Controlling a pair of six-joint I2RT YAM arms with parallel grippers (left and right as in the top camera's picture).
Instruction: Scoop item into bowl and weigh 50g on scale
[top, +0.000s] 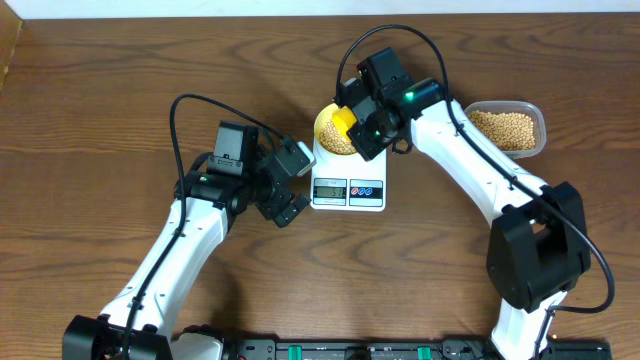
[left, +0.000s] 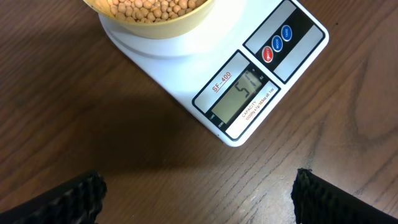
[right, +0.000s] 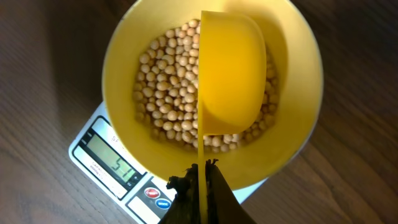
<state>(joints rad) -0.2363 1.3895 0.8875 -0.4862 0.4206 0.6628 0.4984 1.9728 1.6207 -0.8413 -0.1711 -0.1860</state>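
Here, right hand (right: 202, 177) gripping scoop (right: 231, 74) over bowl (right: 121, 56), left hand (left: 198, 196) wide, seemingly off scale (left: 186, 74).

The beans (right: 165, 106) are tan, the bowl (right: 121, 56) pale yellow, the scoop (right: 231, 68) brighter yellow — white scale (left: 180, 74), red button (left: 268, 54), blue button (left: 286, 33) — brown wood-grain desk (left: 93, 124).

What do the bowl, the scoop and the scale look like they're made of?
The bowl: probably plastic, smooth even yellow with a soft sheen. The scoop: seemingly the same yellow plastic, thin moulded edge. The scale: white plastic casing, smooth, faintly glossy, with a printed front panel.
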